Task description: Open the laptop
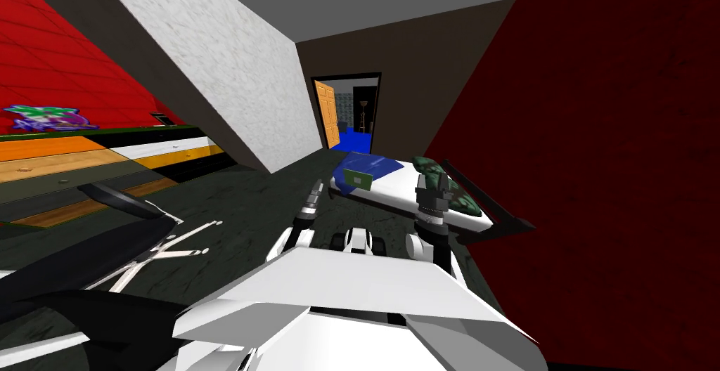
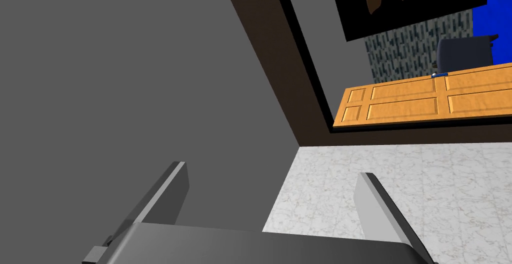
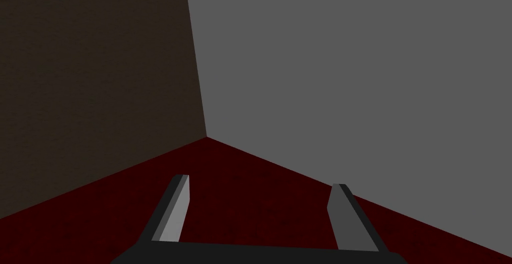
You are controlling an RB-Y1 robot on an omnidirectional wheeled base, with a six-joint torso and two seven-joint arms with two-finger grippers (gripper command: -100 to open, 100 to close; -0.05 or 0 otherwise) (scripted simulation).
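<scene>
A small flat green rectangle [image 1: 360, 179] lies on the blue blanket [image 1: 365, 168] at the near end of a white bed [image 1: 401, 192]; I cannot tell whether it is the laptop. A small dark object [image 1: 163, 117] sits at the back of the long counter on the left, too small to identify. My left gripper [image 1: 314, 192] [image 2: 275, 201] is raised in front of my chest, short of the bed, open and empty. My right gripper [image 1: 430, 190] [image 3: 260, 213] is raised over the bed's near side by the green pillow [image 1: 450, 185], also open and empty.
A black office chair [image 1: 105, 247] with a white star base stands close on my left. Along the left wall runs a long counter [image 1: 91, 163] striped orange and black. A dark red wall [image 1: 619, 177] closes the right. Straight ahead an orange door [image 1: 325, 114] stands open.
</scene>
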